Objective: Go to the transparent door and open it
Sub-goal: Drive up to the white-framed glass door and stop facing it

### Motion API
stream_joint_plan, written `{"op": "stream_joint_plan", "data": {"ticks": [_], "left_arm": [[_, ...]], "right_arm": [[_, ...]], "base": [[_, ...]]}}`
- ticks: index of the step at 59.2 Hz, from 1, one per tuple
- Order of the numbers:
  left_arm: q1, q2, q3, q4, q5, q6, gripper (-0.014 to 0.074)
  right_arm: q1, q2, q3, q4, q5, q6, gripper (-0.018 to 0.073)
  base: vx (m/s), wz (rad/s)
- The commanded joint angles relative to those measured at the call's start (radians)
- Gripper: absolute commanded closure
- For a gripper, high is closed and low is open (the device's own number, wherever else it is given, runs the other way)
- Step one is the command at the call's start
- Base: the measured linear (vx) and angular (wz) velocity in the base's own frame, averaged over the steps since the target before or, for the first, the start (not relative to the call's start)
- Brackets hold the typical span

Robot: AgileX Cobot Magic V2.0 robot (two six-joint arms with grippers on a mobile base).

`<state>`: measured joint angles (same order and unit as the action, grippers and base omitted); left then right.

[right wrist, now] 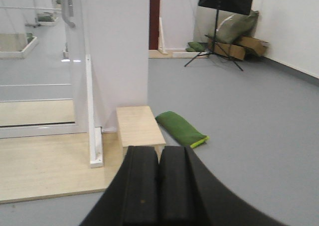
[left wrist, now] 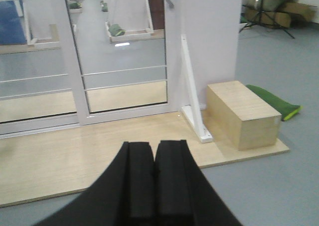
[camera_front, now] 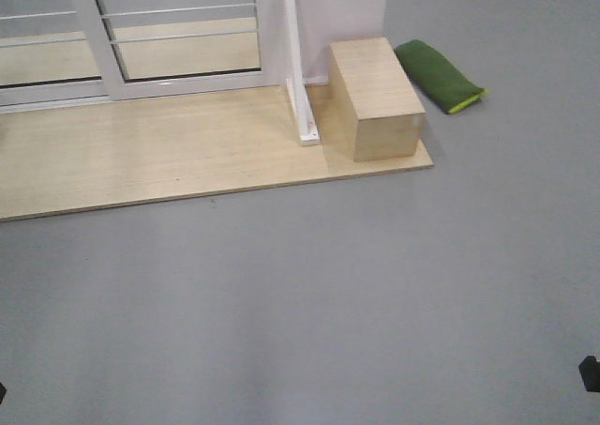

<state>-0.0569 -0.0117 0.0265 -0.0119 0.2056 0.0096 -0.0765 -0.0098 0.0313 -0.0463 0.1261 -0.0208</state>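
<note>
Left gripper (left wrist: 154, 153), right gripper (right wrist: 159, 156) apparently closed, empty

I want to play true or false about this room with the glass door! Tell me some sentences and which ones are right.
1. The green cushion lies on the grey floor beside the wooden box. True.
2. The wooden box stands off the wooden platform. False: it sits on the platform's corner.
3. The left gripper and the right gripper are both shut. True.
4. The left gripper grips the transparent door by its handle. False: it holds nothing and is well short of the door.
</note>
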Motion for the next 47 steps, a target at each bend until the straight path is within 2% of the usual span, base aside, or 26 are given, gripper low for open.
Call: {"op": "stream_joint_plan", "data": {"ticks": [1, 26, 47], "left_arm": [[-0.004, -0.011, 0.031, -0.007, -0.084, -0.010, 0.0602], [-0.004, -0.011, 0.031, -0.007, -0.084, -0.010, 0.0602], [-0.004, -0.011, 0.031, -0.007, -0.084, -0.010, 0.0602]], "right_arm": [[0.000, -0.014, 0.012, -0.005, -0.085, -0.009, 0.0567], [0.000, -0.014, 0.012, -0.005, -0.085, -0.009, 0.0567], [0.000, -0.014, 0.012, -0.005, -0.085, -0.009, 0.0567]], "base": [[0.59, 0.55], [0.58, 0.47], [0.56, 0.27]]}}
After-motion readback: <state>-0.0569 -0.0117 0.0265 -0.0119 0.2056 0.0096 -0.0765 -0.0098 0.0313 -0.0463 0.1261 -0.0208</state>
